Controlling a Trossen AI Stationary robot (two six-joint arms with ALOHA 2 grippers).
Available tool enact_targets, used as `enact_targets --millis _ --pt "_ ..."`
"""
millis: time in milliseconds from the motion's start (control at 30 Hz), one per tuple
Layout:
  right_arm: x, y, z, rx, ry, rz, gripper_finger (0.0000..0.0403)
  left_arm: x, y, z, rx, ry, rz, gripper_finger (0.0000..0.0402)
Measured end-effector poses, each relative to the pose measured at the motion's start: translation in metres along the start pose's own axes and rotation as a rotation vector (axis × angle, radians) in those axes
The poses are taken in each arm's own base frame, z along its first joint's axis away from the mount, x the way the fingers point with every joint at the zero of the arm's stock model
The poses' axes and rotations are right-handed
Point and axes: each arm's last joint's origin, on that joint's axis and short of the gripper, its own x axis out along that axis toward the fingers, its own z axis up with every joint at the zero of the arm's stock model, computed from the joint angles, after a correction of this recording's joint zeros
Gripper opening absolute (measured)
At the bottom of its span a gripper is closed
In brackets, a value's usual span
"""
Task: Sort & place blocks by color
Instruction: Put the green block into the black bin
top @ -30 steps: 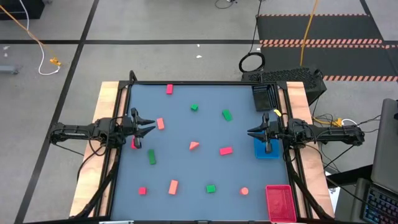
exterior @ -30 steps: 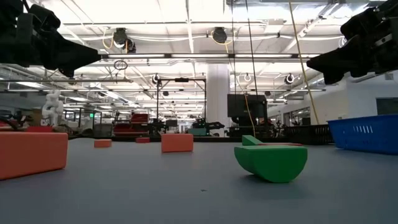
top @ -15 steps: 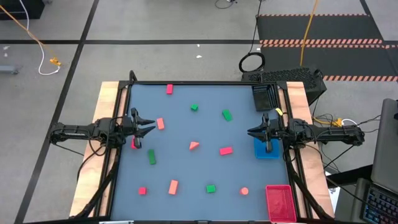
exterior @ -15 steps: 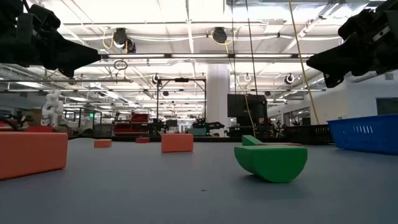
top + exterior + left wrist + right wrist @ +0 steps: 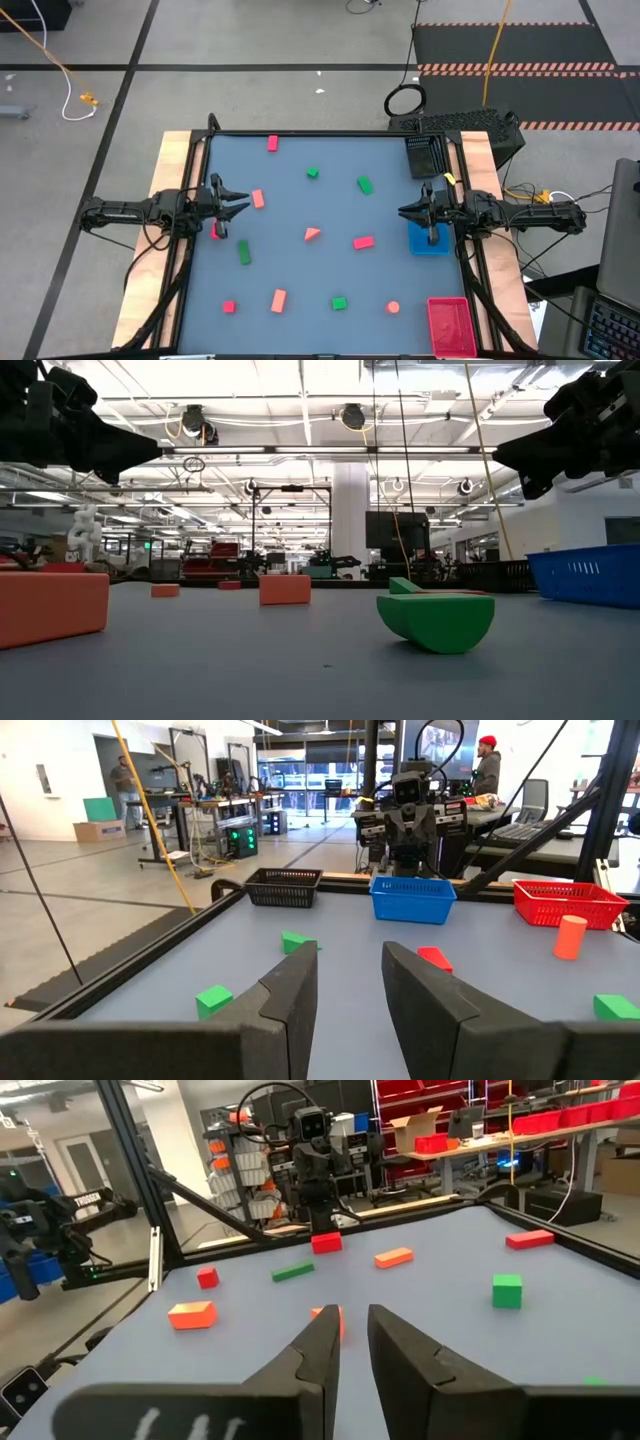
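The blocks lie scattered on the blue-grey table (image 5: 300, 150), all resting flat but a green half-round one, which lies on its curved side. Among them are a red one (image 5: 272, 144), green ones (image 5: 313, 173) (image 5: 365, 185) (image 5: 244, 252) (image 5: 339, 303), salmon ones (image 5: 258, 199) (image 5: 278, 300), a wedge (image 5: 312, 234) and a round one (image 5: 393, 308). My left gripper (image 5: 247, 205) hovers level at the table's left edge, open, nothing between its fingers (image 5: 300, 990). My right gripper (image 5: 402, 212) hovers level at the right edge, above the blue tray (image 5: 430, 243). Its fingers (image 5: 322, 1342) stand a narrow gap apart with nothing between.
A black tray (image 5: 425, 155) stands at the far right, the blue tray at mid right and a red tray (image 5: 448, 325) at the near right corner. A raised black frame (image 5: 330, 134) borders the table. Free room lies between the blocks in the middle.
My right gripper has rolled slightly about its own pointing line while staying in place. Nothing else has moved.
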Motion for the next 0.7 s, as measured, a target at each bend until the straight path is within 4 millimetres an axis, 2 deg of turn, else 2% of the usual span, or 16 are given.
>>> enact_targets --millis 233,367,467,700 --pt "0.0000 -0.0002 0.0010 -0.086 -0.011 -0.011 0.0049 0.0000 0.0000 -0.0001 0.000 0.000 0.000 0.0118" --pt "-0.0002 -0.0029 0.0011 -0.094 -0.020 -0.104 0.0052 0.0000 0.0000 -0.0001 0.000 0.000 0.000 0.0118" --pt "-0.0003 -0.0047 -0.0001 -0.126 -0.010 -0.159 0.0061 0.0000 0.0000 0.0000 0.000 0.000 0.000 0.0118" --pt "-0.0004 -0.0043 0.0024 -0.100 -0.039 -0.160 0.0092 0.0000 0.0000 -0.0001 0.000 0.000 0.000 0.0118"
